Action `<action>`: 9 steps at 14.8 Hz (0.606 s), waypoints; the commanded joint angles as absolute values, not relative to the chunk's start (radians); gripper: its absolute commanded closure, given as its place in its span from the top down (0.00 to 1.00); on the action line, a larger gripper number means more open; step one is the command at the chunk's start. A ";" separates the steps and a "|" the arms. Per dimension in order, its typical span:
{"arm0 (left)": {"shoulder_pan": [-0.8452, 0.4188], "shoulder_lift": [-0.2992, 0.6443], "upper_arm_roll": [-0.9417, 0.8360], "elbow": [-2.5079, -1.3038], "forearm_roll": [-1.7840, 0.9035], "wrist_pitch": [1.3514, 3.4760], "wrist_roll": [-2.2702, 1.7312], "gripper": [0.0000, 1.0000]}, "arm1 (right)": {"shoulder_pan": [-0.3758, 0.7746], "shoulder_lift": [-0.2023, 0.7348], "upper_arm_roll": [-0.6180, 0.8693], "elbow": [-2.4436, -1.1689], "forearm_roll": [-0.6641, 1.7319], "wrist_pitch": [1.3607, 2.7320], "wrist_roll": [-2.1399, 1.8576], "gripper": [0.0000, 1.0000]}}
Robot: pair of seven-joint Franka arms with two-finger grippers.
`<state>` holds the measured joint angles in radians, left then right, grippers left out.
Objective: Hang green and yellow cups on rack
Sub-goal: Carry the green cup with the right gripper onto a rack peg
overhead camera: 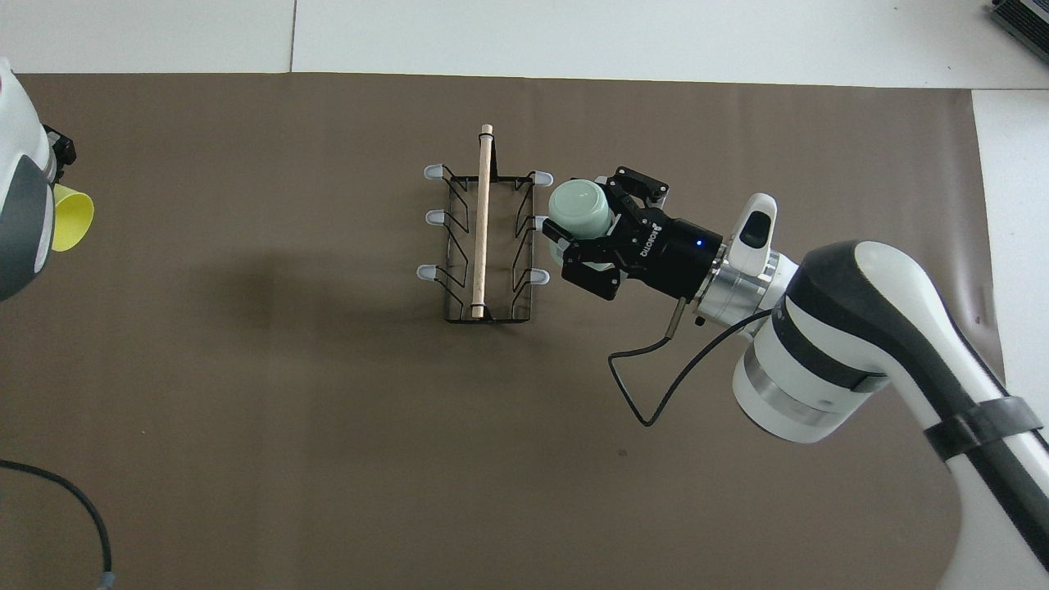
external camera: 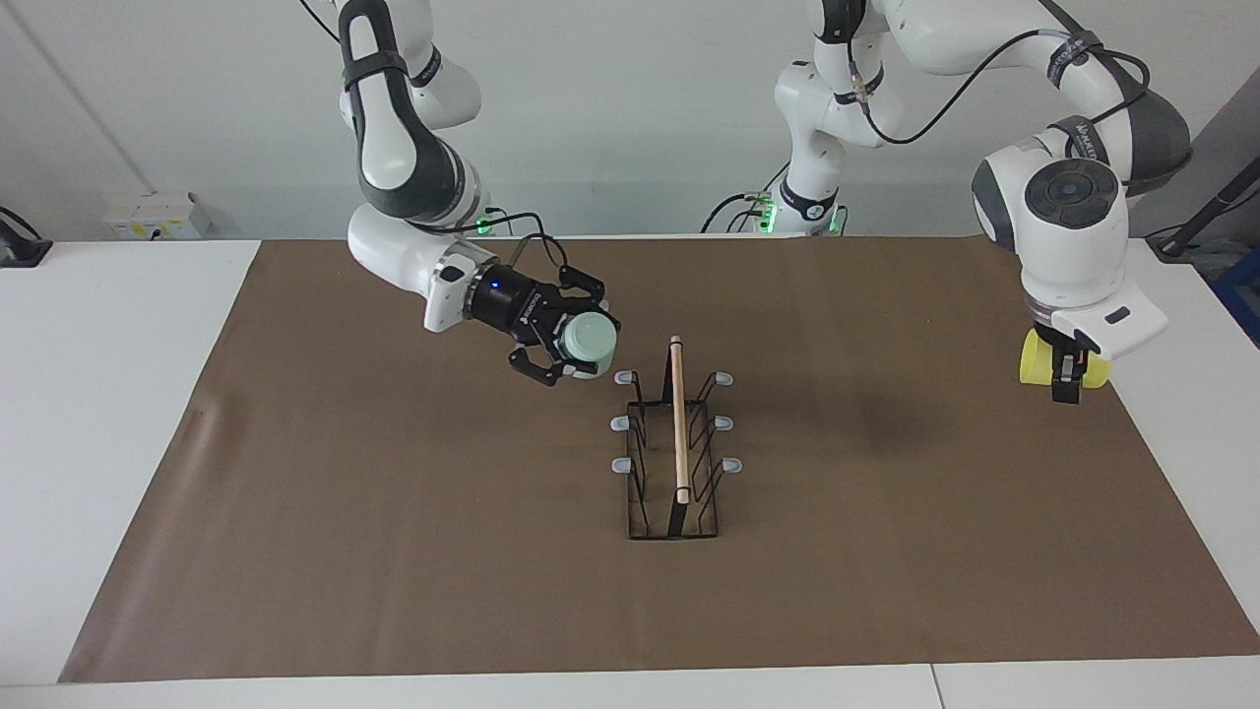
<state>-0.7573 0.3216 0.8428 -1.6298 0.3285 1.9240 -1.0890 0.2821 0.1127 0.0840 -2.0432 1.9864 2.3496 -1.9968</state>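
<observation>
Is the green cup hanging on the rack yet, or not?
Not yet. The green cup is held upside down in the right gripper, in the air beside the rack, whose visible prongs are all bare.

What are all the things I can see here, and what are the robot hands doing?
green cup: one, pale mint, held in the air beside the rack, toward the right arm's end.
yellow cup: one, bright yellow, held over the mat's edge at the left arm's end.
rack: one, black wire with a wooden rod, mid-mat, no cups on it.
mat: one, brown, covering the white table.
right gripper: shut on the green cup.
left gripper: shut on the yellow cup.
</observation>
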 commanded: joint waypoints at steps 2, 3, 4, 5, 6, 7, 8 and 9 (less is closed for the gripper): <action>-0.785 0.311 0.871 -1.654 0.353 1.919 -1.123 0.00 | 0.331 0.144 0.083 -2.046 2.101 2.393 -2.107 0.00; -0.787 0.311 0.871 -1.654 0.353 1.921 -1.123 0.00 | 0.351 0.156 0.083 -2.048 2.152 2.407 -2.137 0.00; -0.787 0.310 0.871 -1.654 0.353 1.921 -1.123 0.00 | 0.371 0.160 0.083 -2.048 2.204 2.440 -2.182 0.00; -0.787 0.311 0.871 -1.655 0.353 1.921 -1.123 0.00 | 0.385 0.161 0.084 -2.048 2.232 2.475 -2.224 0.00; -0.787 0.310 0.871 -1.655 0.353 1.919 -1.123 0.00 | 0.396 0.161 0.084 -2.049 2.244 2.488 -2.238 0.00; -0.787 0.311 0.871 -1.655 0.353 1.919 -1.123 0.00 | 0.402 0.161 0.083 -2.060 2.244 2.490 -2.246 0.00; -0.787 0.310 0.871 -1.655 0.353 1.921 -1.123 0.00 | 0.402 0.161 0.084 -2.068 2.247 2.490 -2.261 0.00; -0.787 0.310 0.871 -1.655 0.353 1.922 -1.123 0.00 | 0.402 0.161 0.083 -2.072 2.247 2.490 -2.266 0.00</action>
<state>-0.7582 0.3216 0.8509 -1.6366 0.3286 1.9240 -1.0996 0.4048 0.1680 0.0844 -2.0530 2.2167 2.4834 -2.2227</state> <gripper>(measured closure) 0.322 0.361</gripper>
